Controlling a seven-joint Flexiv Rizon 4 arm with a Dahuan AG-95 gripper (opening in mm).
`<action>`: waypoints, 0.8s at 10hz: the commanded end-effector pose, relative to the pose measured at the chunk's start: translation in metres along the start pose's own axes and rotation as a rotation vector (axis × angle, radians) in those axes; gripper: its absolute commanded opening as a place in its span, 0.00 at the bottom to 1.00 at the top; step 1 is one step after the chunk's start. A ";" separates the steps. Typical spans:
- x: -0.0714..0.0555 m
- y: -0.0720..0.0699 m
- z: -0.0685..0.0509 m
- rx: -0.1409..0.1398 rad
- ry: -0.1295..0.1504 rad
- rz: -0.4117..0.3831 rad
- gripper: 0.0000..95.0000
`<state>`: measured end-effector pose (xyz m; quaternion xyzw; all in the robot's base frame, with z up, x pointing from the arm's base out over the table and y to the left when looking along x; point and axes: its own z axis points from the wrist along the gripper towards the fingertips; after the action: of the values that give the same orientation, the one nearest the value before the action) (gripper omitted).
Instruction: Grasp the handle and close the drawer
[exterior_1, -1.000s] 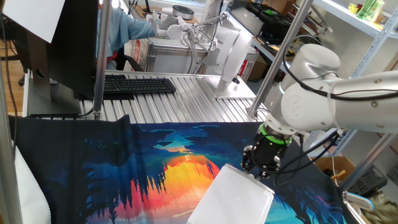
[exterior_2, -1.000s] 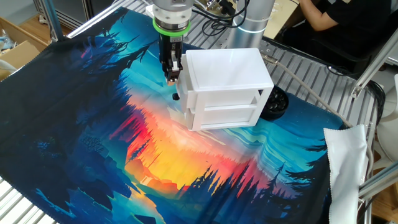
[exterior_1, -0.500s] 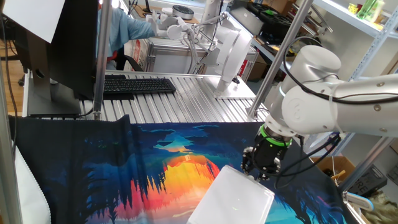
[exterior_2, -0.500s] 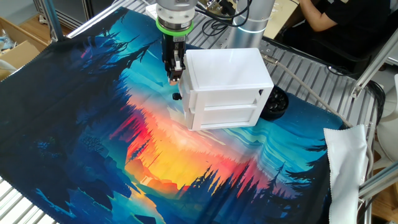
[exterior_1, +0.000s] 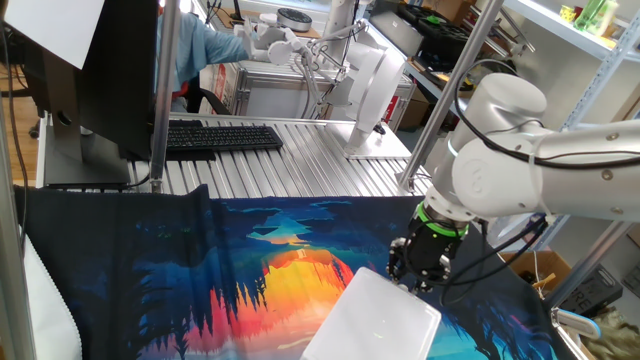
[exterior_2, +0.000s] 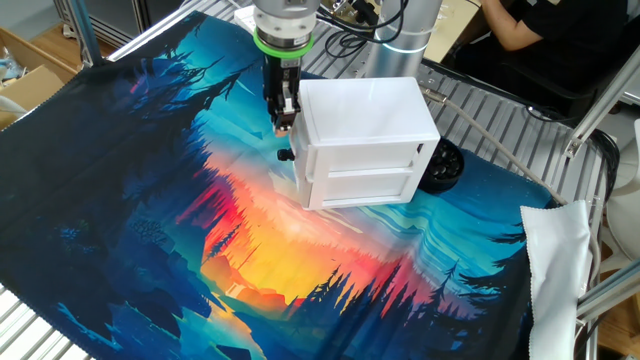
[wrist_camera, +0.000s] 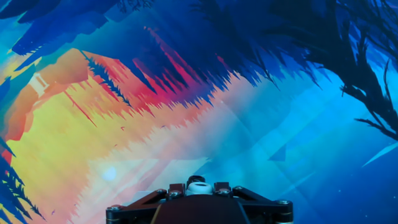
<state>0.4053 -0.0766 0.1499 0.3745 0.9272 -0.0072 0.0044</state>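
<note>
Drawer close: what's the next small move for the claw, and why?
Probably a short move on towards the white box. The claw sits tight against the box's upper left edge, and only a black knob juts out of the box's left side, so the drawer looks nearly shut. The hand view shows the cloth and a small white and black thing between the fingertips. I can't make out the claw's opening.

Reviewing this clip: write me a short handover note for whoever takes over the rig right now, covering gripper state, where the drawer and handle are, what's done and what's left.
Gripper: pointing down at the left end of the white drawer box, close against it; whether the jaws are open or shut cannot be told.
Box: sits on the colourful cloth, black round object behind its right end.
Drawer: looks about flush with the box front from the other fixed view; handle is the black knob on the box's left side.
Hand view: a small white and black thing between the fingertips, cloth below.
Done: drawer appears near closed.
Left: confirm full closure, release, retract.
</note>
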 end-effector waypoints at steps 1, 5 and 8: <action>0.006 0.000 -0.002 0.001 0.003 0.005 0.00; 0.012 -0.001 0.000 0.006 0.006 0.005 0.00; 0.018 0.000 -0.004 0.009 0.008 0.004 0.00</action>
<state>0.3913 -0.0634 0.1533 0.3766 0.9263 -0.0108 -0.0004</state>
